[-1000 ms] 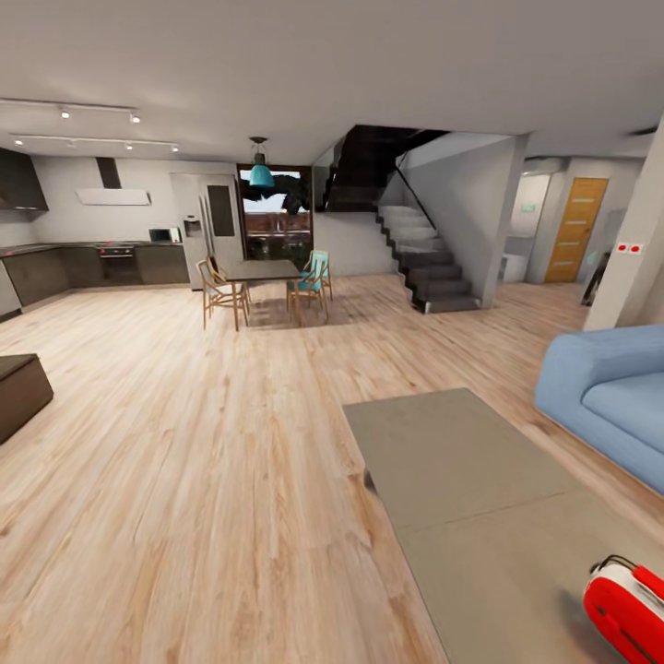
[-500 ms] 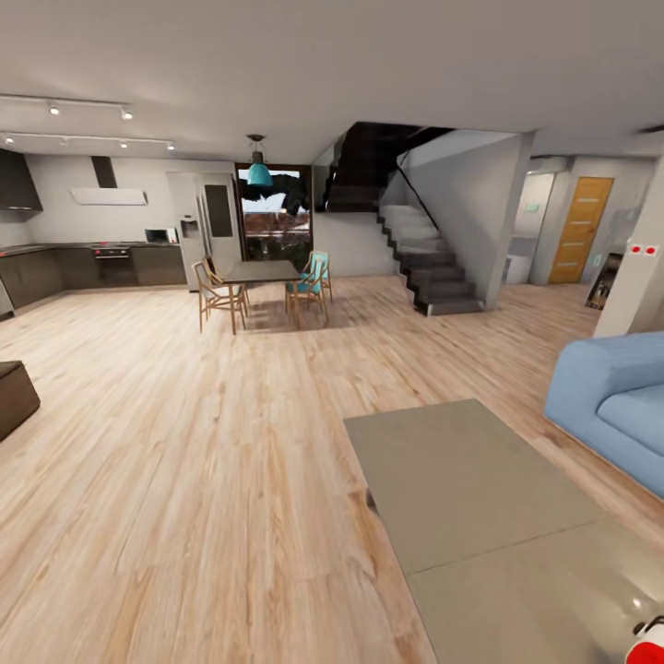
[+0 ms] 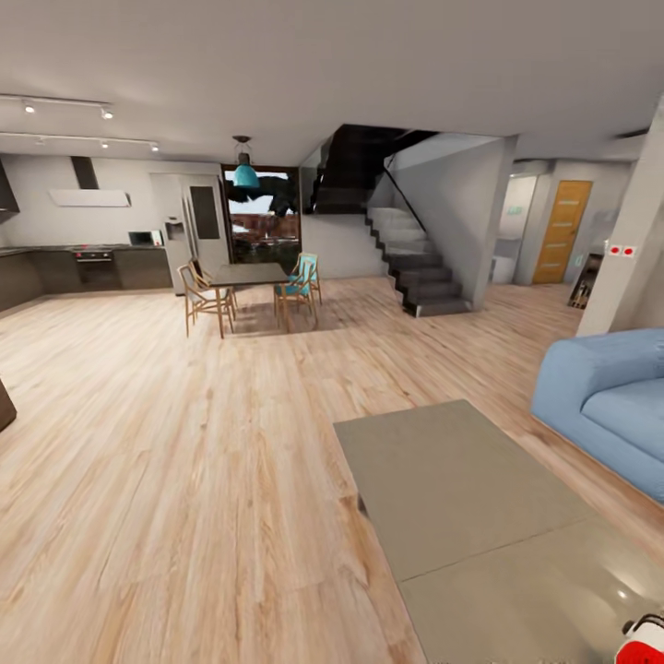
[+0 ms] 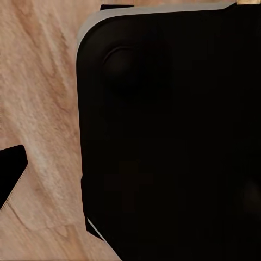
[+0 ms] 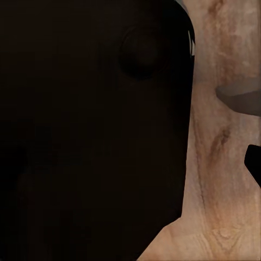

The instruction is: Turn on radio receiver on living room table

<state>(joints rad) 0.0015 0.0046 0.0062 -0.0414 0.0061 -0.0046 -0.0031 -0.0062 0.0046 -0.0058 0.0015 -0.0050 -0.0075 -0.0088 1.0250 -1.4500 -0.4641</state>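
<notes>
While the radio receiver (image 3: 644,638) barely peeks in at the near right corner of the table (image 3: 461,480), well away from jaws whose spread I cannot tell, the robot risks losing sight of it or bumping the table.

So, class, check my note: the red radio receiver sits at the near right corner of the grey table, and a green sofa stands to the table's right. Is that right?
One detail is wrong: the sofa is blue, not green, as the head view shows. The rest holds: the red radio receiver sits at the near right corner of the grey table, and the sofa stands to the table's right.
</notes>
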